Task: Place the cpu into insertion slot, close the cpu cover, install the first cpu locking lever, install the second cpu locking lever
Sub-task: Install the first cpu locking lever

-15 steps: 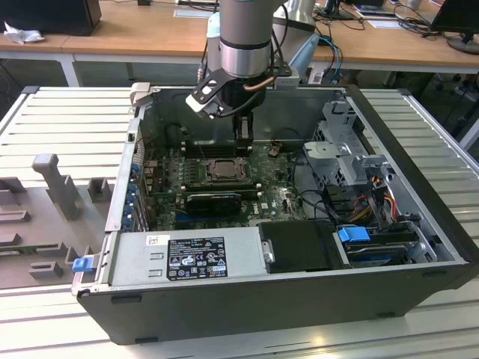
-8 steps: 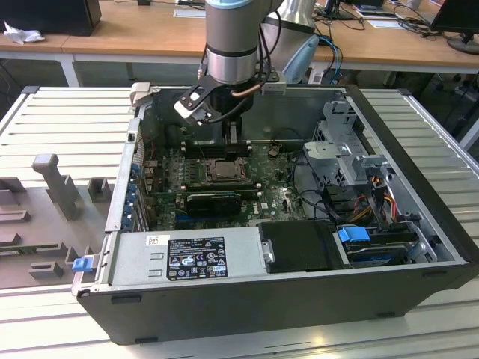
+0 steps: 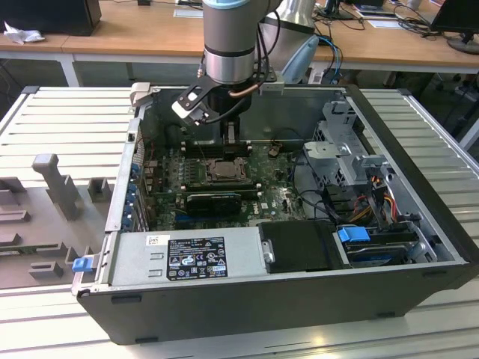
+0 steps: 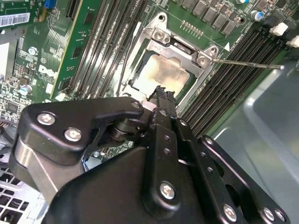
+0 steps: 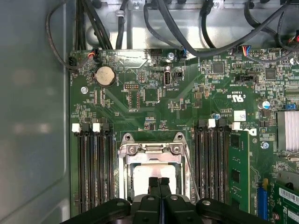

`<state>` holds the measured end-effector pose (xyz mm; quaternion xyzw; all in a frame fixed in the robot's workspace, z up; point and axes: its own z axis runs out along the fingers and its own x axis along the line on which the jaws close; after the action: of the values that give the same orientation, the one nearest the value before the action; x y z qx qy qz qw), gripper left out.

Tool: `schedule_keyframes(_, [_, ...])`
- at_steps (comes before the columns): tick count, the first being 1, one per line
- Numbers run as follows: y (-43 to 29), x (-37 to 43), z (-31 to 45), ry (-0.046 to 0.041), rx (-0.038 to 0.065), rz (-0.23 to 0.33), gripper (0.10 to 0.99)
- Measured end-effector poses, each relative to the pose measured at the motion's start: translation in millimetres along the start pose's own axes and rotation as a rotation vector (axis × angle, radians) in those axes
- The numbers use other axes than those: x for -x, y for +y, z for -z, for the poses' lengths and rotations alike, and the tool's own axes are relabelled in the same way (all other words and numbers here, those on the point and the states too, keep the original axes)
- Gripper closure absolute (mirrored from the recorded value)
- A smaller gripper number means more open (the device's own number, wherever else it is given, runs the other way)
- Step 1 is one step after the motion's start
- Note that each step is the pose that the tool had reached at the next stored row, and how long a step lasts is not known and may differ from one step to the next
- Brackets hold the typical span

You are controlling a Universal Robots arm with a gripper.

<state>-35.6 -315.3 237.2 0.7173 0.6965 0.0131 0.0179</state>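
The cpu [image 5: 154, 171] shows its silvery top [image 4: 164, 74] through the square window of the cpu cover [image 5: 152, 150], which lies flat over it on the insertion slot [image 5: 127, 137]. My gripper [image 5: 159, 180] is shut with nothing between its fingers. Its tips [image 4: 162, 90] hang just over the near edge of the chip; I cannot tell whether they touch it. A thin wire locking lever [image 4: 247, 63] sticks out slanting over the memory slots beside the socket [image 5: 191, 175]. In the exterior view the gripper [image 3: 232, 142] hangs straight above the socket [image 3: 227, 169].
Black memory slots [image 5: 93, 168] flank the socket on both sides, with a green memory stick [image 5: 236, 172] in one. A black graphics card [image 3: 213, 200] lies in front of the socket. Cables [image 5: 187, 28] run along the case wall. A drive cage [image 3: 344, 149] stands at the exterior view's right.
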Motion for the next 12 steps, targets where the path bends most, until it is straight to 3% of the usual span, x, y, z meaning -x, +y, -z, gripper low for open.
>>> schedule_keyframes(12, [0.2,0.0,6.0,0.0000,0.000,0.000,0.980])
